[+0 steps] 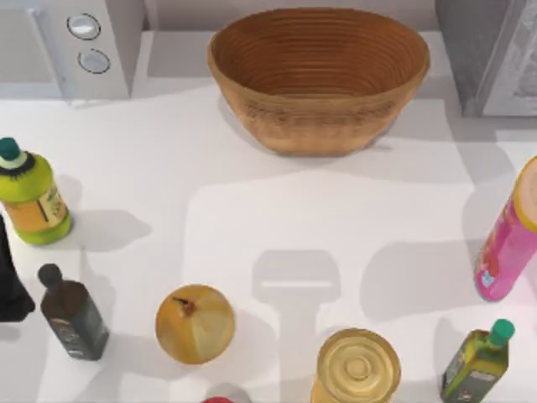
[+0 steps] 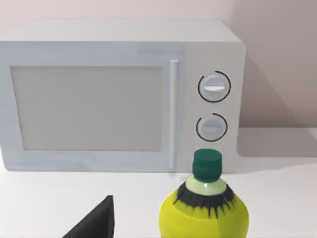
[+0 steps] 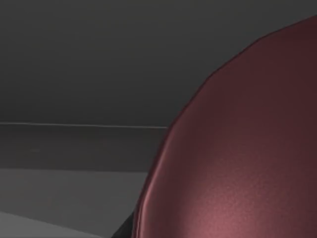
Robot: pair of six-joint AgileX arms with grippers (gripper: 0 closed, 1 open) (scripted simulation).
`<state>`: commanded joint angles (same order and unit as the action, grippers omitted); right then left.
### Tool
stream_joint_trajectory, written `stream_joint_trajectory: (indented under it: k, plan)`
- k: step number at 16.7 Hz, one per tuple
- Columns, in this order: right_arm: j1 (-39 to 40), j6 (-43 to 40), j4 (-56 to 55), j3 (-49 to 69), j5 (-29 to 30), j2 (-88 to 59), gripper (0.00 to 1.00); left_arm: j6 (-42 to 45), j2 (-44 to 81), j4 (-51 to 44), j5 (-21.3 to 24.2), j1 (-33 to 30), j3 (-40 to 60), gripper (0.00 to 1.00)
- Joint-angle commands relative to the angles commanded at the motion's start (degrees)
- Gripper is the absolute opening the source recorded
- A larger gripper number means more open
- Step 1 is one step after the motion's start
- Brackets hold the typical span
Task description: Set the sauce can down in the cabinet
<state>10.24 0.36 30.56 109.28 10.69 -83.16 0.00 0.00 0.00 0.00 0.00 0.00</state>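
Right tool: cannot tell whether it is clamped or apart. Sauce can (image 3: 237, 148) sits just before my wrist, with dark grey walls behind it, which I judge to be inside the cabinet (image 1: 495, 59). Release and withdrawal probably remain. Left tool (image 1: 10, 277) parked at counter's left edge.

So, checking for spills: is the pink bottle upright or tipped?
Upright: the pink bottle stands at the table's right edge.

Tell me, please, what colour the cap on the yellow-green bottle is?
Dark green; the cap on the bottle shows best in the left wrist view.
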Motion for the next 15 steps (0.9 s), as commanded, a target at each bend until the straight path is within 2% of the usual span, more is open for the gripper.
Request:
stream_joint_trajectory:
  k: [15]
  plan:
    - [-4.3, 0.7, -5.1, 20.8, -3.0, -21.5, 0.00, 0.0, 0.0, 0.0, 0.0, 0.0, 0.0, 1.00]
